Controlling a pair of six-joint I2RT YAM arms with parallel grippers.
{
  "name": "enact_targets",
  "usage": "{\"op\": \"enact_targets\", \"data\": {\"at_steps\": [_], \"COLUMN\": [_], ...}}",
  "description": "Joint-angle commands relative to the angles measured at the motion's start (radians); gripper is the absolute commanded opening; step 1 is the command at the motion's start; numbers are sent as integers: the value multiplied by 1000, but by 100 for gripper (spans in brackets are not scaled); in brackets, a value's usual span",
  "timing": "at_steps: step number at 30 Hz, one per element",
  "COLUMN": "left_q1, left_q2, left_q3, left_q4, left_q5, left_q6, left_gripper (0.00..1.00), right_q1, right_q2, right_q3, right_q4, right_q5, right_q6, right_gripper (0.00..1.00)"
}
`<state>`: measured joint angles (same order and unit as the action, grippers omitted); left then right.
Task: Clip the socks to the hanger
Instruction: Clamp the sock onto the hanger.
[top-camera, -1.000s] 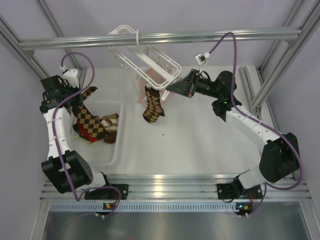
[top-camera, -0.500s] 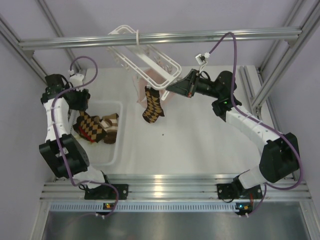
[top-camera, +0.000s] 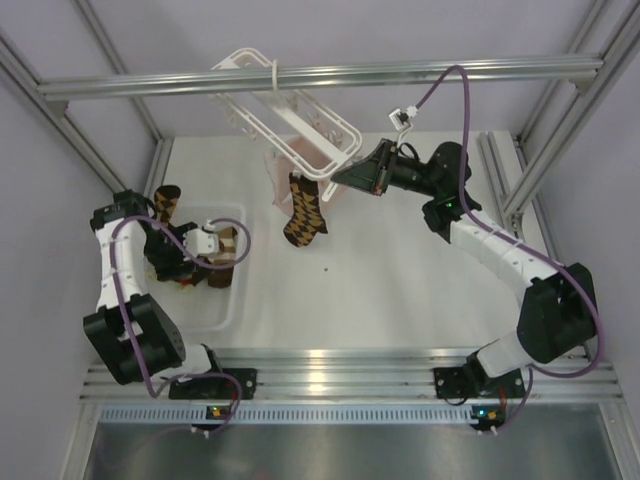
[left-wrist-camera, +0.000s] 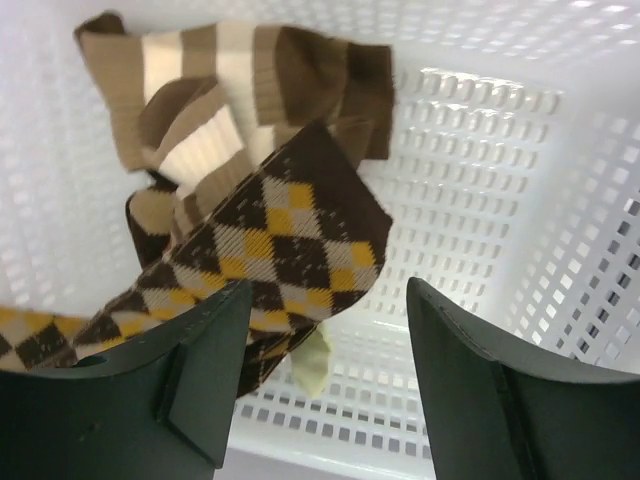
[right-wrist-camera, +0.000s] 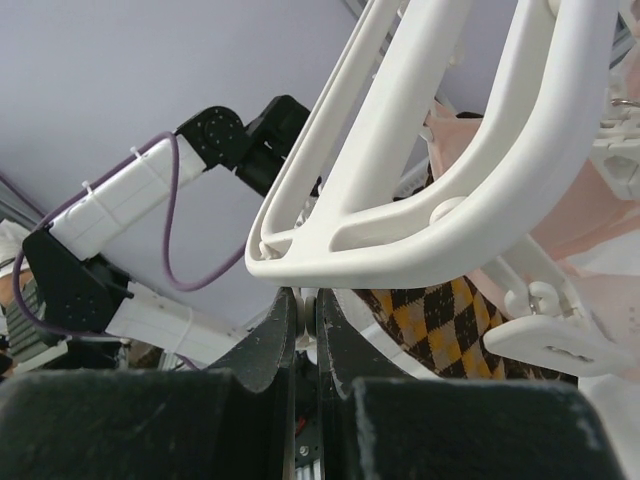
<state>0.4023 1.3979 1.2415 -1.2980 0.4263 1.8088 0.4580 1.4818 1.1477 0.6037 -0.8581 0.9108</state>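
The white hanger (top-camera: 285, 115) hangs from the top bar, also seen close up as the hanger (right-wrist-camera: 450, 200). One argyle sock (top-camera: 303, 208) dangles from it, and that sock (right-wrist-camera: 440, 310) shows just behind its rail. My right gripper (top-camera: 345, 177) is shut on one of the hanger's small clips, its jaws (right-wrist-camera: 307, 300) pinched tight. My left gripper (top-camera: 195, 255) is down in the white basket (top-camera: 225, 300). It is open (left-wrist-camera: 330, 370), with another argyle sock (left-wrist-camera: 270, 240) lying just ahead of its left finger (left-wrist-camera: 200, 370). Nothing is between the fingers.
A brown and cream striped sock (left-wrist-camera: 230, 80) lies behind the argyle one in the basket. Another argyle sock (top-camera: 165, 203) hangs over the basket's far left rim. A small pale yellow scrap (left-wrist-camera: 313, 365) lies on the basket floor. Aluminium frame posts (top-camera: 545, 150) stand at the right.
My left gripper has opened and swung down into the basket. The right arm and the hanger have not moved.
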Motion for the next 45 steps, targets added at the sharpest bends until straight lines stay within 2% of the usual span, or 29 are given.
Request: {"op": "enact_targets", "data": {"at_steps": [1,4,8,12,15,19,23,32,38,41,44,45], "left_q1": [-20,-62,-114,-184,-189,-189,-189,-188,-186,-188,-188,-188], "left_q2": [-42,-46,-92,-62,-27,4,-26,-70,-68,-60,-53,-51], "left_q3": [-28,-82,-186,-209,-195,-140,-148,-209,-257,-283,-297,-300], "left_q4": [-179,-169,-37,54,100,45,32,141,258,301,350,361], "left_q5": [71,43,-6,-60,-95,-104,-133,-225,-199,-179,-164,-162], "left_q6": [461,504,543,488,485,508,595,741,804,830,840,845], "left_gripper": [69,70,71,71,70,70,70,70,67,60,44,36], "right_q1": [7,5,7,5,5,2,2,2,1,-2,-7,-7], "right_q2": [-6,-8,-3,-6,-9,-12,-12,-17,-20,-20,-21,-25], "right_q3": [47,49,52,50,49,47,43,40,34,32,30,32], "right_q4": [27,19,19,16,16,11,16,18,24,25,24,24], "right_q5": [5,5,5,4,2,1,4,-1,-1,-2,-2,-2], "right_q6": [-27,-32,-29,-30,-30,-32,-26,-23,-18,-20,-18,-18], "right_gripper": [0,0,0,0,0,0,0,0,0,0,0,0]}}
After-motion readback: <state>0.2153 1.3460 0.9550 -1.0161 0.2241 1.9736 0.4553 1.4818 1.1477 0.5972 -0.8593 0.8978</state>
